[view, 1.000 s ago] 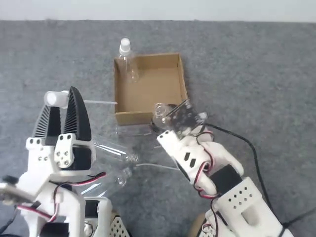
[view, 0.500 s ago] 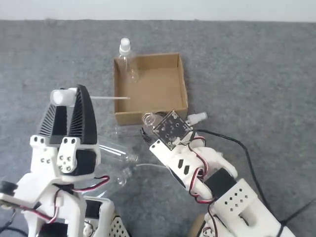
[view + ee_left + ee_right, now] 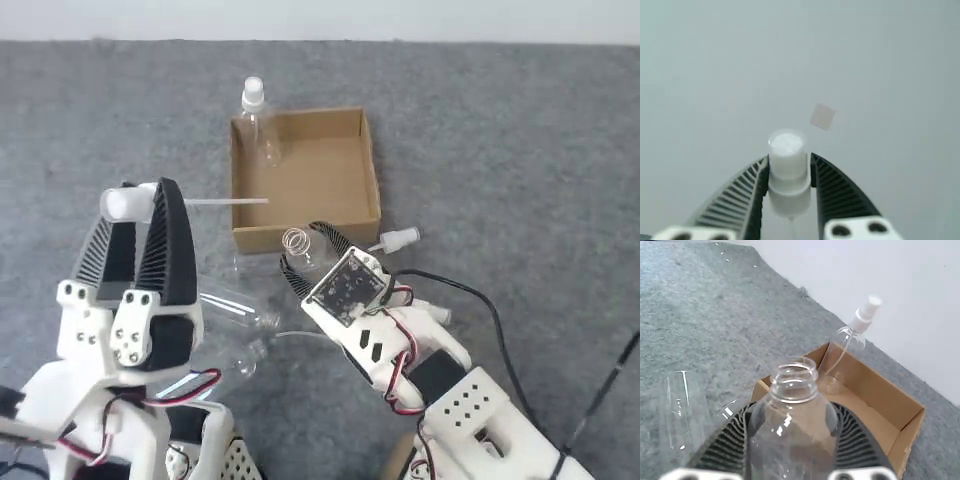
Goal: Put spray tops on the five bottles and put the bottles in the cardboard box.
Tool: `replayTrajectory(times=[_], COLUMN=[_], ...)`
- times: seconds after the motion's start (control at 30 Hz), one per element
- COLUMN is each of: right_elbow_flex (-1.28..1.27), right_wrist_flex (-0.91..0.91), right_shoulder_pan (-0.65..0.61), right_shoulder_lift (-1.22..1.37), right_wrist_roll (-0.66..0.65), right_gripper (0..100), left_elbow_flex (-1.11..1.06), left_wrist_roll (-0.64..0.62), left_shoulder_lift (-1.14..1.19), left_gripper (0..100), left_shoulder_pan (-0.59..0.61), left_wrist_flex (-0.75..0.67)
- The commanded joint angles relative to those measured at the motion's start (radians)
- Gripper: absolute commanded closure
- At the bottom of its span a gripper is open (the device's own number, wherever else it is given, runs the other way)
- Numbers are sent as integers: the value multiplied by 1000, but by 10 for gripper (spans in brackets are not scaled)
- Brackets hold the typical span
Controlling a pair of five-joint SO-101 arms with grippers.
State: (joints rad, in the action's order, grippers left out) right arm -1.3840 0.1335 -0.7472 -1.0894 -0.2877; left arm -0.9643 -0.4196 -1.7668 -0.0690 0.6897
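In the high view the left arm rises from 7 o'clock with its wrist tipped up, so the left gripper (image 3: 140,205) points toward 12 o'clock. Its jaws stand narrow, clamped on the collar of a white spray top (image 3: 122,200) (image 3: 786,145). The thin dip tube (image 3: 225,201) runs toward 3 o'clock and ends over the left side of the cardboard box (image 3: 371,170).

The right arm comes in from 5 o'clock and leans toward 11 o'clock. The right gripper (image 3: 305,252) (image 3: 792,427) grips the body of a clear open-necked bottle (image 3: 296,240) (image 3: 792,410), neck up, just beside the box's near wall.

A capped bottle (image 3: 258,125) (image 3: 850,337) stands in the box's 11 o'clock corner. A loose spray top (image 3: 398,239) lies on the grey carpet (image 3: 520,150) off the box's 5 o'clock corner. Uncapped bottles (image 3: 235,305) lie between the arms.
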Motion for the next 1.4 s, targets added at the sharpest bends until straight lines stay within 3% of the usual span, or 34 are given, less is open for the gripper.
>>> replayTrajectory(times=[0.0,0.4,1.37], right_elbow_flex=[-2,-3,-11], right_wrist_flex=[-77,-85,-85], right_shoulder_pan=[-1,1,-2], right_shoulder_lift=[-30,-30,-30], right_wrist_roll=[-23,-25,-25], right_gripper=[991,991,991], left_elbow_flex=[59,42,-87], left_wrist_roll=[-8,38,43], left_shoulder_lift=[-6,-8,-8], left_gripper=[987,987,987], left_shoulder_pan=[-69,-91,-94], left_wrist_flex=[58,137,133])
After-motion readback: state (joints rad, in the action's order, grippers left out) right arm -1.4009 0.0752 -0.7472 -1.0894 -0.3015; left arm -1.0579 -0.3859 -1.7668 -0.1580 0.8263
